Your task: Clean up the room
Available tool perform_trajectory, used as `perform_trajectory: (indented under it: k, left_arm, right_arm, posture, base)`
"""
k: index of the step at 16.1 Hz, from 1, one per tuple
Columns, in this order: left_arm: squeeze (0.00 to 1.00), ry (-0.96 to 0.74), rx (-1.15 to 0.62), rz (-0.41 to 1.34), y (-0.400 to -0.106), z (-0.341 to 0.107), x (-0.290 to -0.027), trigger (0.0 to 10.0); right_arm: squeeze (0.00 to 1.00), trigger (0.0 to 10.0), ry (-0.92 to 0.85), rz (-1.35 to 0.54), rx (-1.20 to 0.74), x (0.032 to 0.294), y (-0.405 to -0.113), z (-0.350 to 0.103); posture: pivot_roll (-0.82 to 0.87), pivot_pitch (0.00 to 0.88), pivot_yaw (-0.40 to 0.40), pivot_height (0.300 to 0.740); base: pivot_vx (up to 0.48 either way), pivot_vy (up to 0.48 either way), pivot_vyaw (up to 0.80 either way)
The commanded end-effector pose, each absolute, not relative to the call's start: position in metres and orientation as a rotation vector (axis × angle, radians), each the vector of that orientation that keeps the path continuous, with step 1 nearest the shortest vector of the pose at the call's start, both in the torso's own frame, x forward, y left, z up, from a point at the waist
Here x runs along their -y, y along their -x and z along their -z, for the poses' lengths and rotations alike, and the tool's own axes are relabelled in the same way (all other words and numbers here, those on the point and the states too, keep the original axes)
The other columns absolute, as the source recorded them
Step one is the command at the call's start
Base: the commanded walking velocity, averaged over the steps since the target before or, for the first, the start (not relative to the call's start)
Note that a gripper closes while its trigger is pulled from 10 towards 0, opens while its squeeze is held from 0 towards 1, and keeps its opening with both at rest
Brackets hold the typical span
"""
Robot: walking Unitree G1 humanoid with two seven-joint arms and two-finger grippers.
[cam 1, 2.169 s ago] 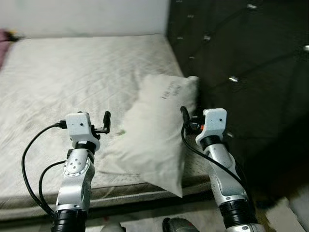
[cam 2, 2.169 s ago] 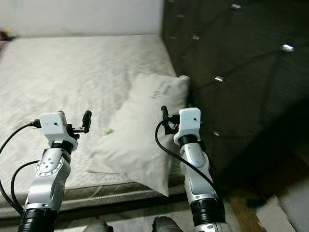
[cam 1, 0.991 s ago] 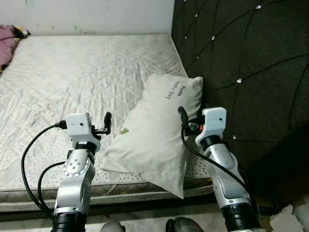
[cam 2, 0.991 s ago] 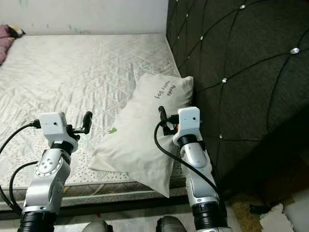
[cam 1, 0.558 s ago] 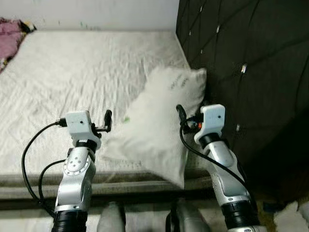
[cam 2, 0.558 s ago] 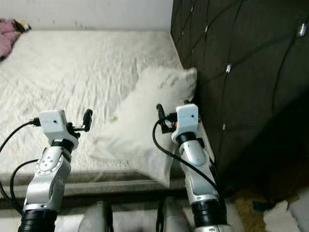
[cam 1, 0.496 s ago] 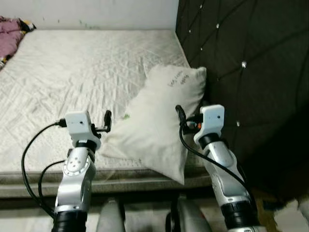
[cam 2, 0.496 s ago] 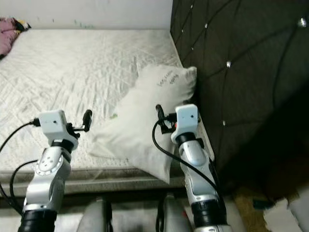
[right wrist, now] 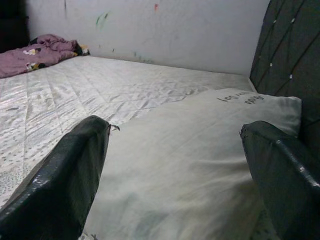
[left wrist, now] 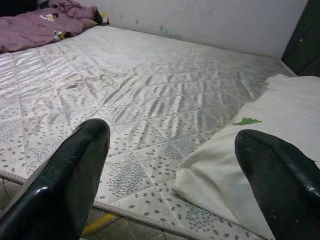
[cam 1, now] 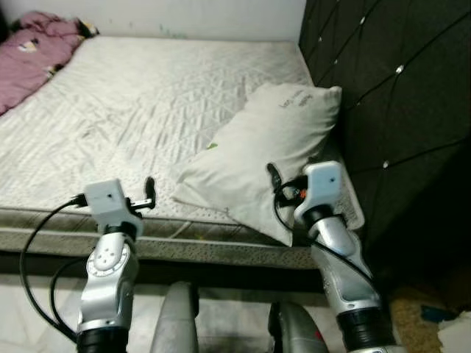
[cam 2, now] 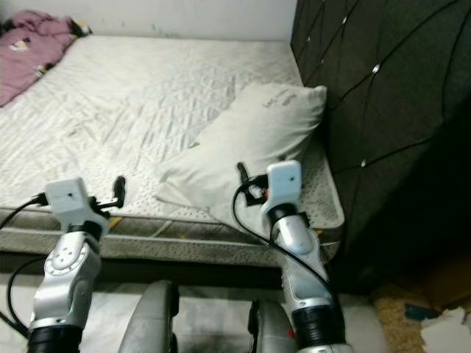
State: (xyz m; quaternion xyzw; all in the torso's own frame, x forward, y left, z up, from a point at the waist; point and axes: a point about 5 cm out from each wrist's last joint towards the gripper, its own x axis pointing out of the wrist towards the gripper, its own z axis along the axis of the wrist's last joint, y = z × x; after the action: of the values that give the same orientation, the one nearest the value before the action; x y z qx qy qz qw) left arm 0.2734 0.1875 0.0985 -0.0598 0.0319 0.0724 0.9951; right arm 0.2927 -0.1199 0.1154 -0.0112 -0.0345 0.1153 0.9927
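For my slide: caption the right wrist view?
Open right hand facing a white pillow on the bed.

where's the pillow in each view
Left eye view: the white pillow lies right of centre, against the dark tufted headboard.
Right eye view: the same, nearer the centre.
Left wrist view: at the right edge.
Right wrist view: across the middle.
Shared landmark: the purple bedding on the mattress's far corner.

Open quilted mattress [cam 1: 147,95] stretches left of the white pillow [cam 1: 265,147]; a tufted dark headboard [cam 1: 397,95] walls off the pillow's right, purple bedding [cam 1: 33,48] bunched far beyond.
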Motion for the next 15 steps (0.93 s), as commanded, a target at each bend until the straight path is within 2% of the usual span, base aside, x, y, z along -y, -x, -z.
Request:
perform_trajectory:
  k: [1, 6, 15]
  left_arm:
    - [0.0, 0.12, -0.042, -0.134, -0.278, -0.1057, -0.1852, 10.0]
    - [0.0, 0.132, -0.045, -0.134, -0.279, -0.1059, -0.1844, 10.0]
    - [0.0, 0.156, -0.026, -0.1, -0.279, -0.1088, -0.1795, 10.0]
  right_arm:
    - [0.0, 10.0, 0.032, -0.229, 0.089, 0.1211, -0.2958, -0.1217]
    - [0.0, 10.0, 0.039, -0.246, 0.085, 0.1202, -0.2969, -0.1224]
    - [0.0, 10.0, 0.056, -0.249, 0.084, 0.1206, -0.3, -0.1245]
  posture:
    - [0.04, 0.021, -0.004, 0.631]
    - [0.04, 0.031, -0.005, 0.631]
    - [0.04, 0.038, -0.012, 0.631]
  base:
    - [0.0, 0.0, 0.0]
    - [0.0, 0.0, 0.0]
    - [0.464, 0.0, 0.0]
